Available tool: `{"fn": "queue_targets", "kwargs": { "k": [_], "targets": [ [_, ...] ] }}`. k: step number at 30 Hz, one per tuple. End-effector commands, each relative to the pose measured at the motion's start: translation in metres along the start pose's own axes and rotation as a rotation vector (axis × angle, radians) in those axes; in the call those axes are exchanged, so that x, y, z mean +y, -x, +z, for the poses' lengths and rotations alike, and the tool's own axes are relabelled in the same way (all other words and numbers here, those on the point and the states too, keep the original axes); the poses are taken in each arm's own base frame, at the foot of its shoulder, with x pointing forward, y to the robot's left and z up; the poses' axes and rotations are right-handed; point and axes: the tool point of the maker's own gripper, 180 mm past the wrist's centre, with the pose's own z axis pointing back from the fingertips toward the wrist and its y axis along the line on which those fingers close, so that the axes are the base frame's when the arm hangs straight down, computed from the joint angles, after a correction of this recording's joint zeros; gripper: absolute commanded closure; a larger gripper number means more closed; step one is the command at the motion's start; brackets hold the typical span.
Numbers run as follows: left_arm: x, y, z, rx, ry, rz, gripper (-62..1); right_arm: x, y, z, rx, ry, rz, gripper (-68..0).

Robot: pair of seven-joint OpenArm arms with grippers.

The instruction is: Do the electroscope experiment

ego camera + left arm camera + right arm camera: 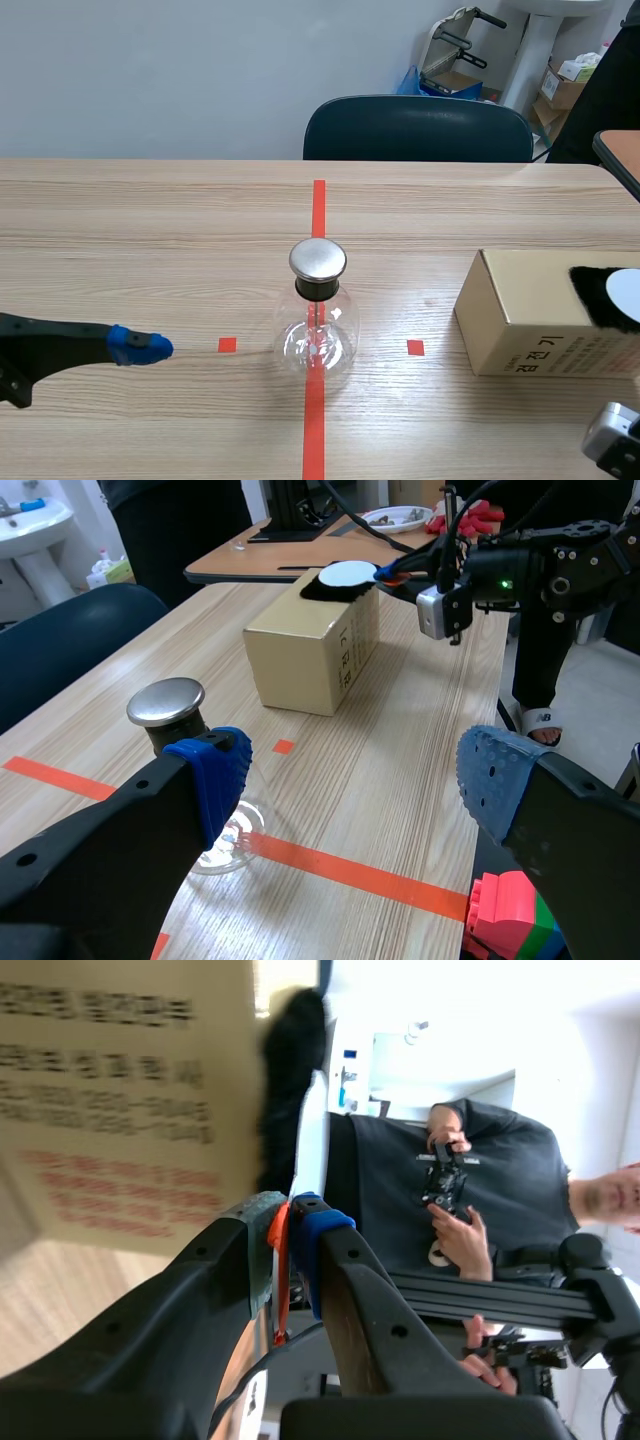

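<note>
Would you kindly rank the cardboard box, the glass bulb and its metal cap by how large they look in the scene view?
1. cardboard box, largest, though the picture's edge cuts it off
2. glass bulb
3. metal cap, smallest

You face a clear glass flask (318,335), upright mid-table.
A round metal cap (318,259) tops it; your white disc (625,293) rests on black fur (588,295).
</note>
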Motion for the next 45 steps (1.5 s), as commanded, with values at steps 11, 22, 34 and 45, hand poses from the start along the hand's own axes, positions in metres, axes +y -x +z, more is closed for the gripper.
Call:
{"fn": "queue_targets", "kwargs": {
  "k": [11,22,34,45],
  "targets": [
    [0.018,0.008,-0.006,0.035,-0.075,-0.043,-45.2,-0.081,-0.005,-0.022,-0.020,0.250,0.056,-1.1],
    [0.052,0.034,-0.009,0.095,-0.179,-0.076,-36.2,-0.115,-0.050,-0.035,-0.088,0.338,0.015,-1.1],
    [0.069,0.072,-0.019,0.123,-0.227,-0.042,-25.6,-0.120,-0.107,-0.042,-0.140,0.356,-0.026,-1.1],
    [0.081,0.105,-0.034,0.139,-0.279,0.002,-15.9,-0.116,-0.141,-0.053,-0.148,0.320,-0.042,-1.1]
  ]
}}
